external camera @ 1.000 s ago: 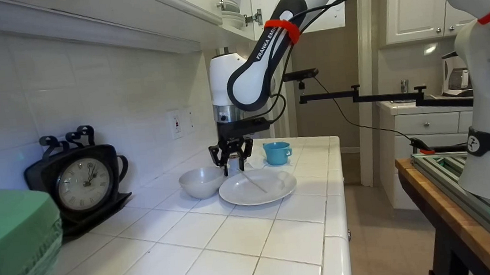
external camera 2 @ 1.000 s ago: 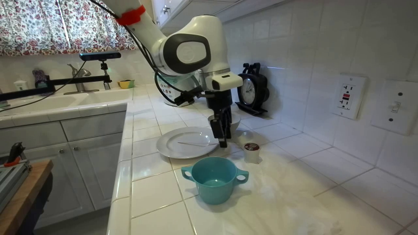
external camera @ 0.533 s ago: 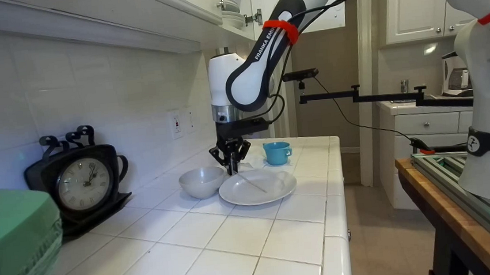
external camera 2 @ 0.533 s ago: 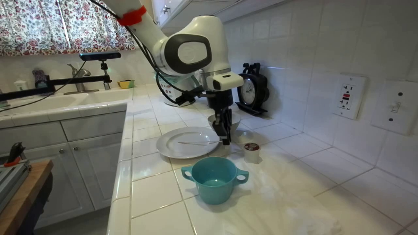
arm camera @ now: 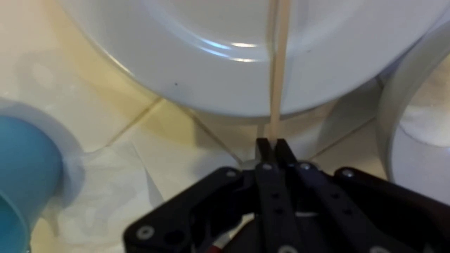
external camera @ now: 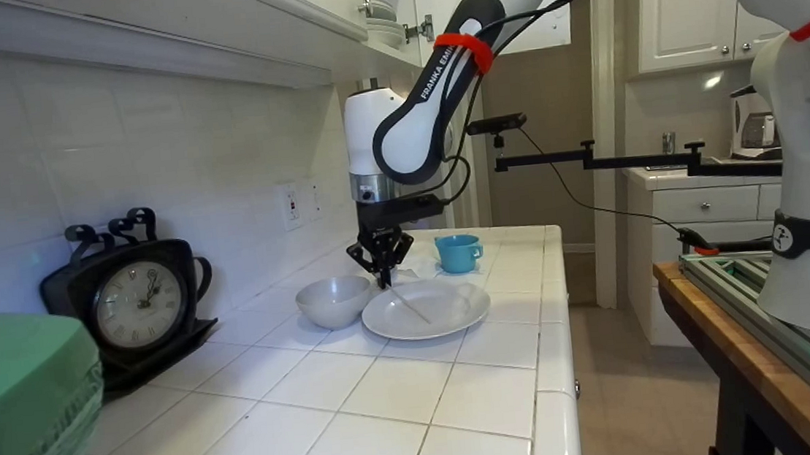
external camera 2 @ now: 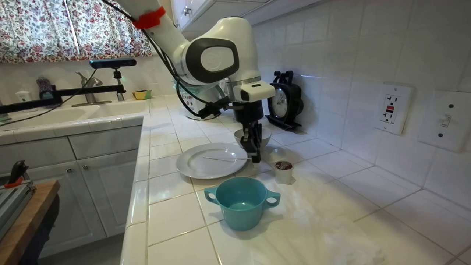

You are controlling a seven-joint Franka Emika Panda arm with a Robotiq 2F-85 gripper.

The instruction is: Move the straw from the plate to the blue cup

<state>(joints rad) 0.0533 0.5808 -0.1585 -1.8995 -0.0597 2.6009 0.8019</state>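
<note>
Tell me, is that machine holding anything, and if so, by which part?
Yes: the straw, pinched between the fingers near one end, just past the rim of the plate.

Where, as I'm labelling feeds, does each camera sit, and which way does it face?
An exterior view: beside the green-topped container, looking along the counter past the plate to the blue cup; arm, base and gripper show.
An exterior view: beyond the blue cup, facing back over the plate toward sink and clock; arm and gripper show, no base.
Wrist view: mounted above the gripper, facing down at the straw and plate; its fingers enter at the bottom.
Both exterior views share plate, blue cup, bowl and clock, from roughly opposite ends.
</note>
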